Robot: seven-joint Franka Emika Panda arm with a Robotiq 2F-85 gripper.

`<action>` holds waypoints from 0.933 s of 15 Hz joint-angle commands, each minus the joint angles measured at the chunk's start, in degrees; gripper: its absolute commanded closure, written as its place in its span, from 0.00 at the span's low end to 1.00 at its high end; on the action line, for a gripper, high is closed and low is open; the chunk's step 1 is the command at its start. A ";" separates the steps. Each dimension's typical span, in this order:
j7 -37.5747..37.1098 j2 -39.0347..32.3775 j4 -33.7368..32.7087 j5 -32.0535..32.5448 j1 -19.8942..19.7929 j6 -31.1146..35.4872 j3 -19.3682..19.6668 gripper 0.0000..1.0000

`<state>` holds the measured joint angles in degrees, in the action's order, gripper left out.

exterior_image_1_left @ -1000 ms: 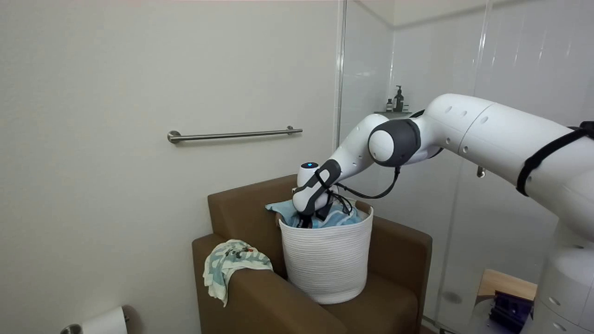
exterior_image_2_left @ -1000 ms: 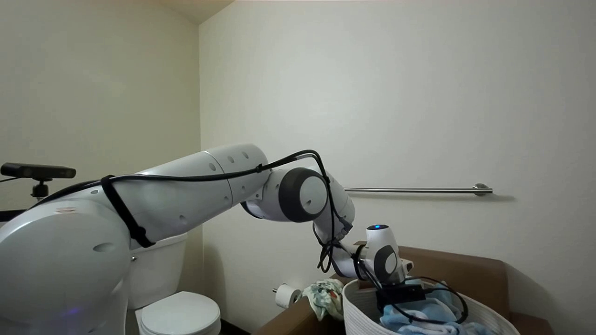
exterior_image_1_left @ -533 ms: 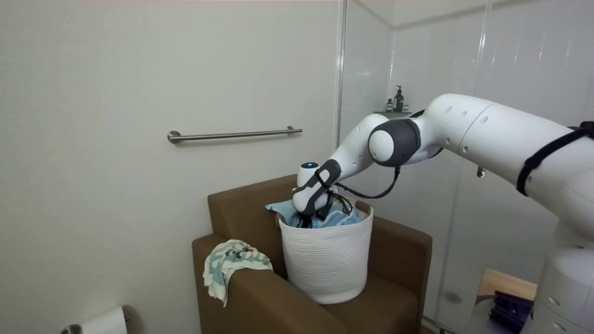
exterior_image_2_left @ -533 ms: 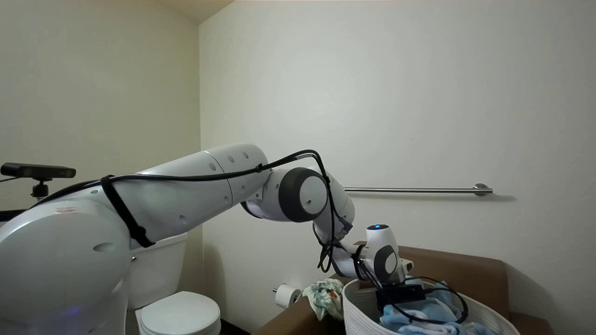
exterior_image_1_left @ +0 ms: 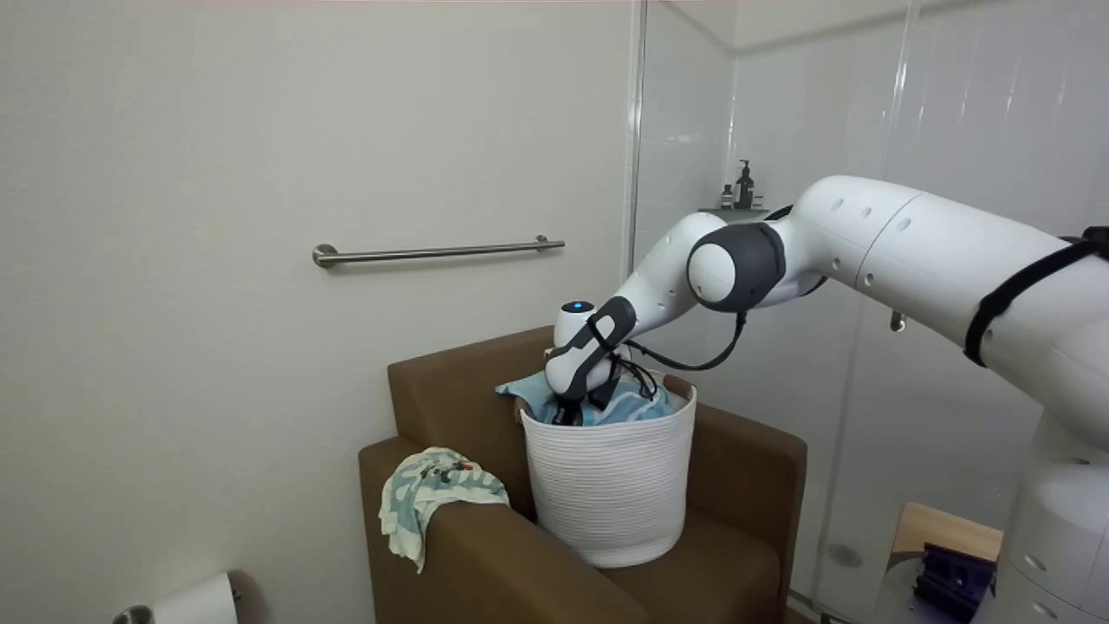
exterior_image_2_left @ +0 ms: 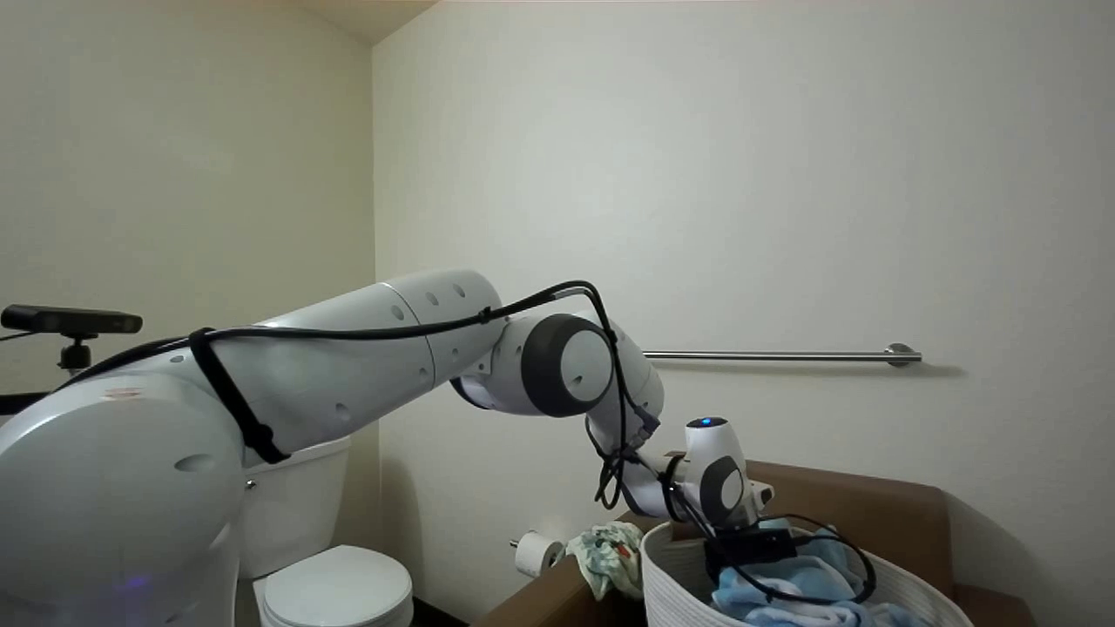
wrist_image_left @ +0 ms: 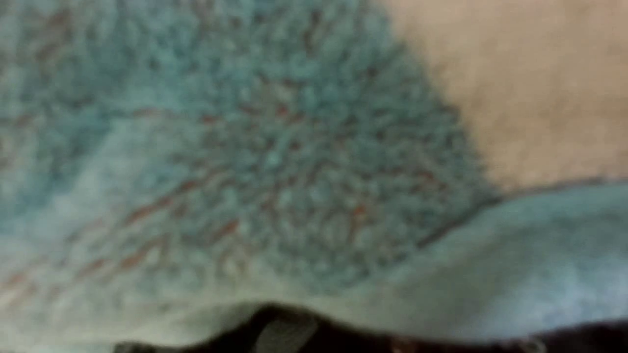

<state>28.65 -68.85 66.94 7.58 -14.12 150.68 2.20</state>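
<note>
In this bathroom a brown armchair (exterior_image_1_left: 736,555) carries a white basket (exterior_image_1_left: 611,498), with a blue-and-white towel (exterior_image_2_left: 788,579) heaped inside up to its edge. My claw (exterior_image_1_left: 568,413) is sunk into that towel, which hides my fingertips, so I cannot tell whether they stand apart or clamped on it. Farther off, a patterned cloth (exterior_image_1_left: 437,490) drapes over an armrest's (exterior_image_1_left: 528,563) edge, and behind everything a metal bar (exterior_image_1_left: 438,253) crosses the wall (exterior_image_1_left: 217,130).

Blue cloth (wrist_image_left: 274,147) (blurred), beige surface (wrist_image_left: 535,88) alongside
</note>
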 commanded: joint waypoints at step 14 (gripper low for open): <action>-3.04 2.91 0.36 2.17 2.25 5.26 1.92 0.00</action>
<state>28.27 -68.62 64.12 7.65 -12.80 153.09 2.86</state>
